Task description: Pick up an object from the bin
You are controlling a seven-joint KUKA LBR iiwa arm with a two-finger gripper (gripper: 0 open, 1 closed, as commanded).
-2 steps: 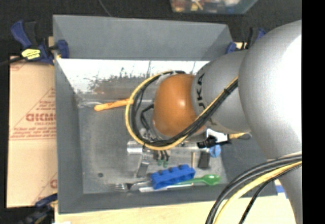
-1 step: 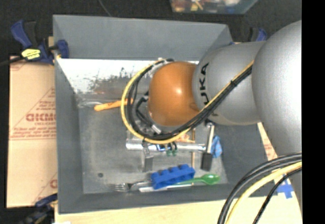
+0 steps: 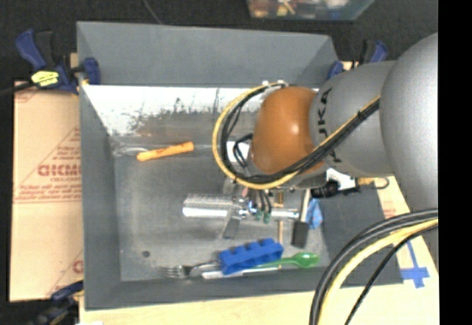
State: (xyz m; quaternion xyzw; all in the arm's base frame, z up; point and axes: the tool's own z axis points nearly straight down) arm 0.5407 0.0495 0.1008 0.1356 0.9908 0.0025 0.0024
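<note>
Nearest the camera, on the near side of the silver tube (image 3: 205, 206), a fork (image 3: 179, 270), a blue toy brick (image 3: 251, 255) and a green spoon (image 3: 295, 262) lie in a close row along the bin's (image 3: 147, 231) front wall. The brick looks light and stiff, but it is crowded by the cutlery.

The tube itself rests on its side on the bin floor, about the middle. The gripper (image 3: 249, 211) is down at the end of the tube that faces the arm, very close to it. Under the orange wrist cover I cannot tell whether the claw is apart or together, nor whether it touches the tube.

The tube appears to be smooth metal, so it is probably rigid, fairly heavy for its size and slippery. It would likely roll if nudged. A grip across its round body near the middle seems safer than one at the tip.

Beyond the tube, well apart from it, an orange pen (image 3: 167, 152) lies alone, light and thin.

The floor is bare grey metal, hard and slick. There is open room on the tube's far side and past its free end.
</note>
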